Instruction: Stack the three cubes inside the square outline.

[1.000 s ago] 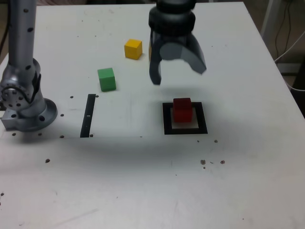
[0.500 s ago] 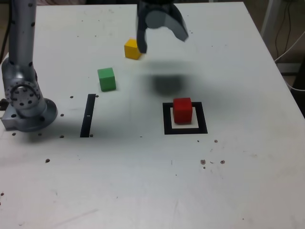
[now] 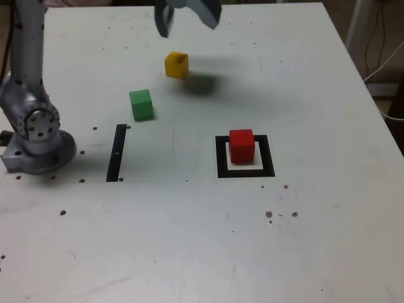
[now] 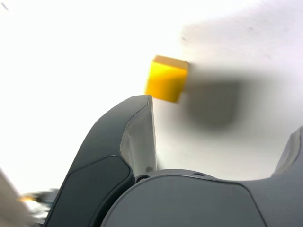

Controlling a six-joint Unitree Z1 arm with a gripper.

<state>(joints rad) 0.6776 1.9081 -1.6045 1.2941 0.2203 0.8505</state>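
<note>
Red cube (image 3: 242, 144) sits inside square outline (image 3: 245, 156), alone, nothing on top. From outline, we see green cube (image 3: 141, 104) well apart toward exterior view's left, yellow cube (image 3: 177, 64) farther back on table (image 3: 303, 240). Gripper (image 3: 187, 17) hangs above yellow cube, jaws spread wide, nothing between them. Black strip (image 3: 116, 153) lies between outline and arm base (image 3: 36, 136).

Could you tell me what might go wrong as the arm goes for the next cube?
The open gripper hangs above the yellow cube, seemingly off-centre in the wrist view; a finger could land on it and knock it aside. Later, the red cube sits toward the square outline's far edge, so a careless placement could topple the stack.
</note>
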